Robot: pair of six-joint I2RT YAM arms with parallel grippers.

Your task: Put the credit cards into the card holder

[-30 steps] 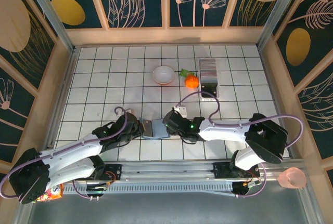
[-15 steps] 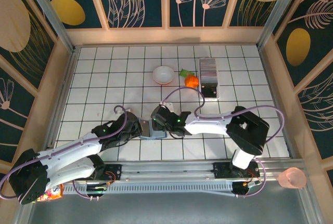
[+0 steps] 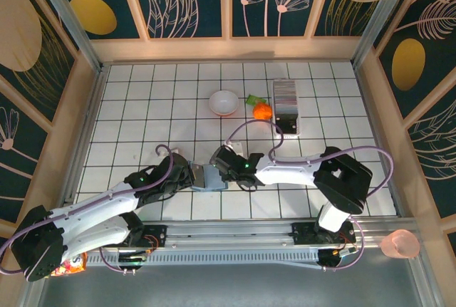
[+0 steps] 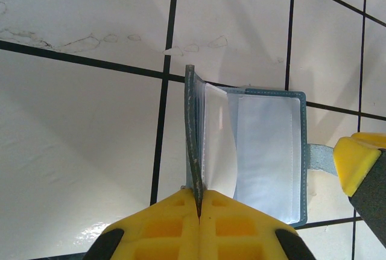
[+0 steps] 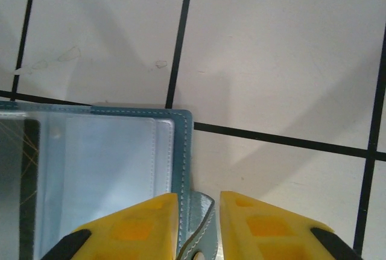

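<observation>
**gridwatcher:** So where was the card holder [image 3: 211, 177] sitting? I lost it between the two arms.

**yam_fan:** Middle of the table [image 3: 142, 107] left to right, and closer to the near edge than the far one. It lay open and flat on the white tiles, right between the two grippers. From the left wrist cam you could see the clear sleeves [image 4: 265, 151] facing up and one teal cover [image 4: 192, 133] standing upright on its edge.

**gridwatcher:** And the grippers, were they actually on it?

**yam_fan:** Yep. The left gripper [image 4: 198, 202] had its yellow fingers pressed together with that upright cover pinched between them. The right gripper [image 5: 198, 212] was at the opposite side. Its fingers sat close together with the little closing tab [image 5: 196, 227] curled in the narrow gap, but it wasn't clamped on the tab.

**gridwatcher:** Credit cards?

**yam_fan:** The credit cards [image 3: 287, 92] were well apart from all that. They sat as a striped grey stack toward the far right corner of the table. An orange fruit [image 3: 263, 111] lay just beside the stack on its left, and a white bowl [image 3: 224, 102] a bit further left again. Neither gripper was anywhere near them.
</observation>
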